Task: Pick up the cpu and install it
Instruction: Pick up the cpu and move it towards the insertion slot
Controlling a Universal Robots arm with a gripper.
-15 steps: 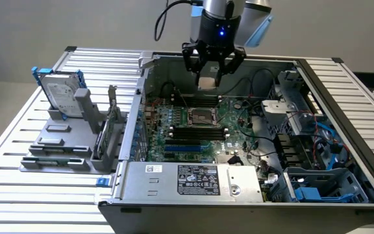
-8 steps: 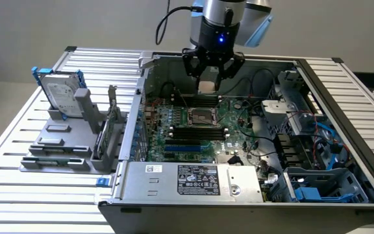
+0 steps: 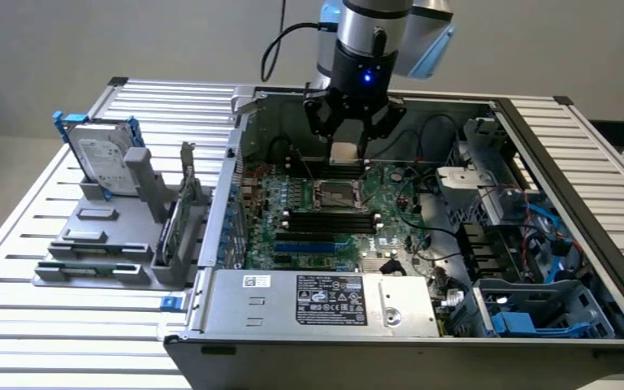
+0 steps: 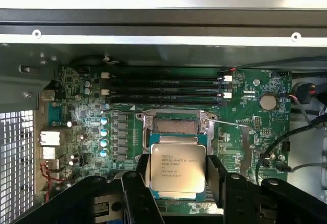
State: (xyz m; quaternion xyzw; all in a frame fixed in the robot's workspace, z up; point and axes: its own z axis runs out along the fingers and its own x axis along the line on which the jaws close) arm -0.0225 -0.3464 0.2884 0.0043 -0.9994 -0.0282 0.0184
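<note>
Exterior view: the arm [image 3: 375, 32] is cut off at the picture's edge, so just its lower part and the gripper [image 3: 347, 136] show, hanging inside the open computer case [image 3: 572, 162]. Its fingers pinch the cpu [image 3: 344, 153], which shows here as a small pale square; whether it sits level is hard to tell. Taking the socket [image 3: 341, 195] as the centre of a dial, the cpu hangs at twelve o'clock, apart from the board. The memory sticks [image 3: 334, 221] lie at six o'clock, with the labelled power supply [image 3: 328, 301] further out the same way. A blue bracket [image 3: 529, 321] sits at four o'clock among tangled cables, which hide that corner of the case floor. At nine to ten o'clock, outside the case on the slatted table [image 3: 30, 325], a hard drive [image 3: 104, 154] stands upright in a grey fixture [image 3: 106, 244].

In the wrist view the black fingers [image 4: 214, 178] press against two opposite edges of the cpu [image 4: 177, 165], silver top facing the camera. Its print is too small to read, but its near edge is in view. The chip covers part of the socket [image 4: 175, 124], whose metal frame and dark middle show past it. More memory sticks [image 4: 163, 89] lie beyond the socket, a coin battery [image 4: 267, 101] is off to one side, and the case wall [image 4: 163, 30] crosses behind.
</note>
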